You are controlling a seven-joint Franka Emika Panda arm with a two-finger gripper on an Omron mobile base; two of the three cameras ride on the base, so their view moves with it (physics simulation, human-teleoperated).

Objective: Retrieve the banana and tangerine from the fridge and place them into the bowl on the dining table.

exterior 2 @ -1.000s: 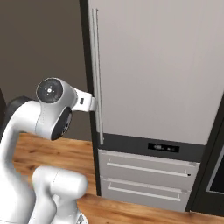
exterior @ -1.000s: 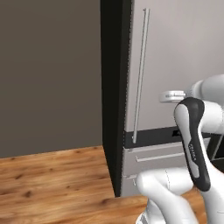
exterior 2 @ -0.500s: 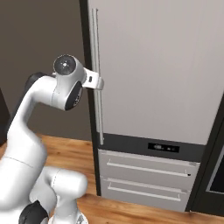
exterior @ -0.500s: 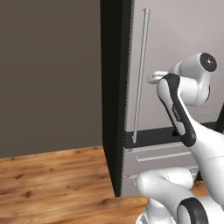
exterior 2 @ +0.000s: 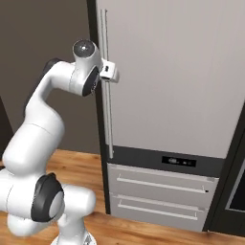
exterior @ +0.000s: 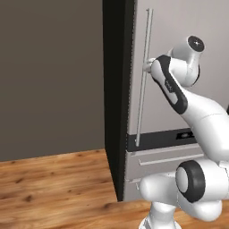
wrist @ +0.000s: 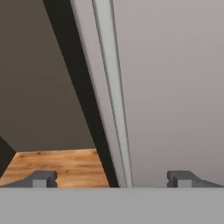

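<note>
The tall grey fridge stands shut, with its long vertical bar handle along the door's left edge. My gripper is open at the handle's upper part. In the hand view the bar runs between the two spread fingertips, and nothing is held. The banana and tangerine are hidden behind the shut door. The bowl and dining table are out of view.
Two lower drawers with bar pulls sit under a dark control strip. A dark wall and wooden floor lie left of the fridge. A dark appliance edge stands at the right.
The arm has swung up and forward, carrying the hand from beside the door to the fridge handle. The jaws have stayed open and the fridge door has stayed shut.
</note>
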